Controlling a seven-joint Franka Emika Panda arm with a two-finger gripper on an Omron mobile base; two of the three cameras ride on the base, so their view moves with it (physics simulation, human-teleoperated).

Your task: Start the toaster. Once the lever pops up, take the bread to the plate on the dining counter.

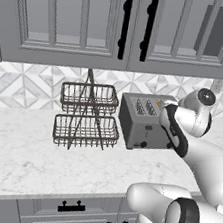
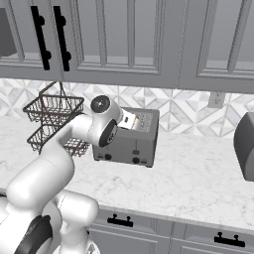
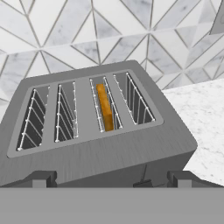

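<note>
Looking along our hand point(image 3: 112, 179), we see its two dark fingertips point(image 3: 41, 178) set far apart at the bottom of the hand view, spread wide with nothing between them. Just beyond and below them sits the toaster point(image 3: 100, 144), a boxy grey metal body whose slotted top faces us. The bread point(image 3: 105, 107) stands on edge in one of the slots, right of the middle in this view, showing as a narrow tan-orange strip sunk between the wire guides; it lies ahead of the hand, roughly centred between the fingertips but farther off, and we do not touch it. In the left base view the toaster point(image 1: 142, 120) stands on the white marble tabletop point(image 1: 36, 158) against the patterned tile wall, with our arm reaching over its right end. A small dark lever point(image 1: 147, 133) shows in the slot of its front face, above a round black knob point(image 1: 143, 144). Just beside the toaster on its left stands a two-tier wire basket rack point(image 1: 86, 116), apart from it. In the right base view the hand hangs above the toaster's point(image 2: 130, 139) top near its left end, and the rack point(image 2: 52, 121) sits behind the arm.
</note>
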